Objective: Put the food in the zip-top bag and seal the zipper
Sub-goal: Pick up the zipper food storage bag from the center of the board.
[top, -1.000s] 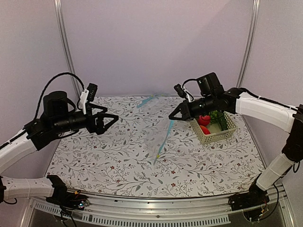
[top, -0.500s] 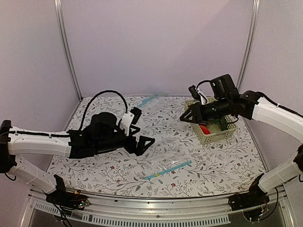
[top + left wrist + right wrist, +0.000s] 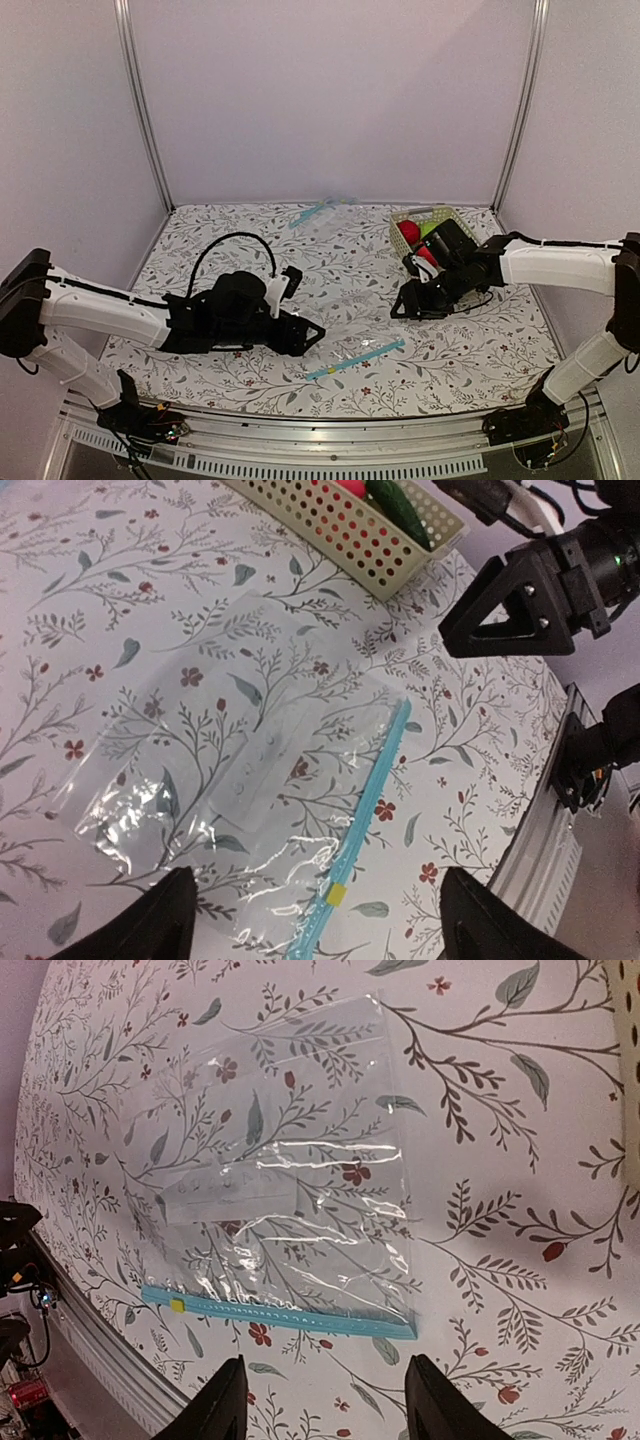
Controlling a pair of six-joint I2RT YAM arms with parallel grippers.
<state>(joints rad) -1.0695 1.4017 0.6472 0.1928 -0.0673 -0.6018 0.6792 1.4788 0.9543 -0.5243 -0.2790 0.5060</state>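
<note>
The zip-top bag (image 3: 350,350) lies flat and empty on the flowered table, near the front. Its light blue zipper (image 3: 356,360) faces the table's near edge and carries a small yellow tab (image 3: 338,895). My left gripper (image 3: 310,333) hovers open just left of the bag (image 3: 250,750), its fingertips either side of the zipper's (image 3: 375,790) tab end. My right gripper (image 3: 402,303) hangs open, low over the bag's (image 3: 280,1180) right side, with the zipper (image 3: 290,1317) just ahead of its fingertips. The food stays in the basket: a round red fruit (image 3: 408,234) and a dark green cucumber (image 3: 398,505).
The cream perforated basket (image 3: 437,213) stands at the back right, behind the right arm, and also holds a bright green piece (image 3: 432,229). A second blue strip (image 3: 310,212) lies at the table's back edge. The metal front rail (image 3: 100,1350) runs close to the zipper.
The bag, blurred in the air by the right gripper a second ago, now lies on the table. The right gripper has opened and come down beside it. The left arm swung in low.
</note>
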